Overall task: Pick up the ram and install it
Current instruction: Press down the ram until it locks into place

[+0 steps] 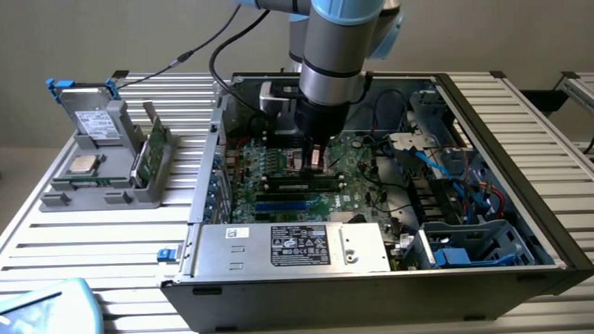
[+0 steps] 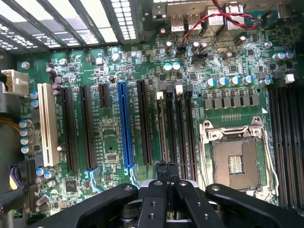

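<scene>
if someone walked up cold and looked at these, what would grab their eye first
Probably the big silver and blue robot arm reaching straight down into the open computer case on the slatted table, its shut gripper just above the ram, which lies along a slot on the green motherboard. Next, the grey power supply with its label at the case's near edge, and the grey holder with spare parts at the exterior view's left.
</scene>
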You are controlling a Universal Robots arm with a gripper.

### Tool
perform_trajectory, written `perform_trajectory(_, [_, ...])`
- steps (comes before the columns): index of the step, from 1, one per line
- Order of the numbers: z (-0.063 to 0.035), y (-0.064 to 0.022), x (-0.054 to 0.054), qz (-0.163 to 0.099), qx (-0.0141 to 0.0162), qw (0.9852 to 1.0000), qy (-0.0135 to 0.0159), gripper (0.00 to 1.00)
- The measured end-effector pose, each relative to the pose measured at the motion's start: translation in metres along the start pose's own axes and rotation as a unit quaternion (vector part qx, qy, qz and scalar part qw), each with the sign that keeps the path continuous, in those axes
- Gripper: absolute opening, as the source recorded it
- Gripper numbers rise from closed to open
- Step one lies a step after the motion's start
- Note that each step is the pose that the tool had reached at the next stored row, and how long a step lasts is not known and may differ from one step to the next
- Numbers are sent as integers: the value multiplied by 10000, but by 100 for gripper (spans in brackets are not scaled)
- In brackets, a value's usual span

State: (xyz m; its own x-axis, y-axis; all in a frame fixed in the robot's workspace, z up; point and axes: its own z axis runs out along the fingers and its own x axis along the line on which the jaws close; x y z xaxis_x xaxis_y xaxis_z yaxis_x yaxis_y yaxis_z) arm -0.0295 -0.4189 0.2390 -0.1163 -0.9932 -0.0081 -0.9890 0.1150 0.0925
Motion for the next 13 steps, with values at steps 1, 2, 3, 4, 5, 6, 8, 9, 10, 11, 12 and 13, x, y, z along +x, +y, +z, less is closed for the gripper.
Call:
perform_trajectory(1, [-19,2,-1,43,8,10000,-5,11])
perform_trajectory(2, [-39,4,-1,88,16,10000,-10,11])
perform_trajectory(3, [-60,6,-1,134,21,9999,-15,11])
perform_trajectory(4, [-81,8,-1,184,23,9998,-20,11])
perform_trajectory(5, [-98,10,-1,238,24,9997,-24,11])
perform_trajectory(6, [-112,11,-1,284,24,9996,-27,11])
perform_trajectory(8, [-127,12,-2,387,27,9992,-26,11])
perform_trajectory(9, [-128,12,-2,442,28,9990,-28,11])
perform_trajectory(10, [-128,12,-2,497,29,9988,-31,11])
perform_trajectory(11, [-128,12,-2,554,30,9985,-34,11])
perform_trajectory(12, [-129,12,-2,608,31,9981,-36,11])
perform_trajectory(13, [-129,12,-2,671,32,9977,-38,11])
